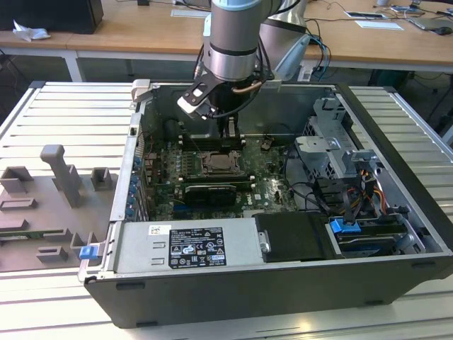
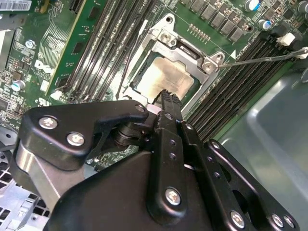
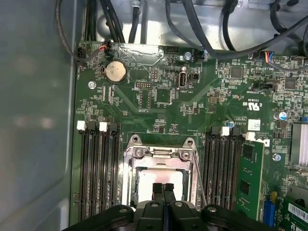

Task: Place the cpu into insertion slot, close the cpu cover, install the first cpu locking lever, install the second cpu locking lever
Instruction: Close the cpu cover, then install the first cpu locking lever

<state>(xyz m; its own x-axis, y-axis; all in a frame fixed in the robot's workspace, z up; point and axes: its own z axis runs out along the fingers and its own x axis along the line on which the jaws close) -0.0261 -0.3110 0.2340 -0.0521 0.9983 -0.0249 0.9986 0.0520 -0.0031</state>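
Note:
In the exterior view the arm reaches down into the open computer case, and my gripper (image 1: 228, 134) hangs just above the insertion slot (image 1: 218, 164) on the green motherboard. Both wrist views show the pale cpu (image 2: 166, 77) (image 3: 144, 180) lying flat in the slot. The grey cpu cover (image 2: 190, 48) (image 3: 159, 154) lies down around it. My gripper (image 2: 168, 95) (image 3: 163, 186) is shut, fingertips together with nothing between them, right over the cpu's edge. One thin wire locking lever (image 2: 260, 59) (image 3: 198, 180) sticks out sideways over the memory slots, unlatched.
Long black memory slots (image 3: 98, 168) flank the socket on both sides. The grey case wall (image 3: 33, 120) stands close by. Black cables (image 1: 311, 191) and a drive cage (image 1: 333, 142) fill the exterior view's right. A power supply (image 1: 191, 244) lies in front, and grey fixtures (image 1: 60, 177) rest outside.

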